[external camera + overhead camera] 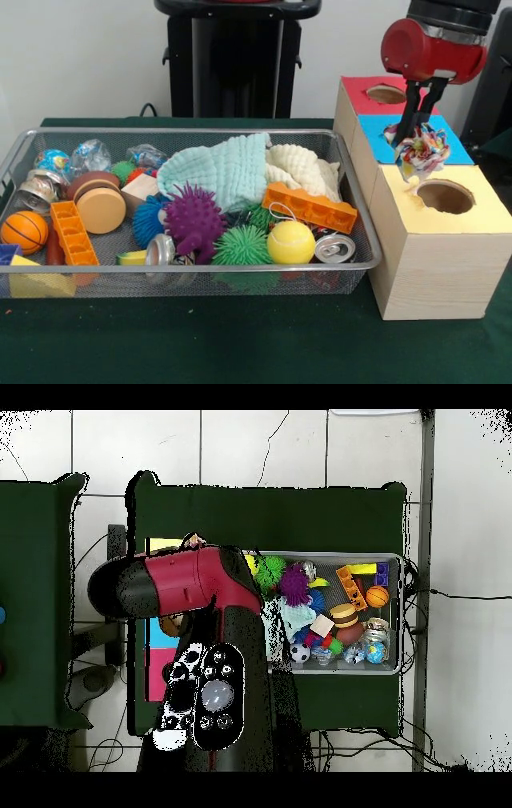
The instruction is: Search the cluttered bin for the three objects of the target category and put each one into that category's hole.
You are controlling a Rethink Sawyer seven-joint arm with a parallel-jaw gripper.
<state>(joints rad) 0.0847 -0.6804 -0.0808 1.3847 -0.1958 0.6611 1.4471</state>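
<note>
My gripper [414, 136] hangs over the row of boxes at the right and is shut on one of the small printed fabric pieces [422, 154], white with red, blue, yellow and green patches. The piece dangles above the seam between the blue top and the yellow top, just behind and left of the yellow box's round hole [445, 196]. The wire mesh bin [192, 132] sits to the left, full of clutter. Clear crinkled plastic packets [90, 155] lie at its back left. In the overhead view the arm [190, 584] hides the gripper and the hole.
The red-topped box's hole [386, 94] and the blue top [374, 128] lie behind the yellow one. The bin holds a mint-green towel [224, 168], a cream towel [304, 168], an orange brick [308, 206], spiky balls [194, 220], a yellow ball [290, 242] and cans [334, 248].
</note>
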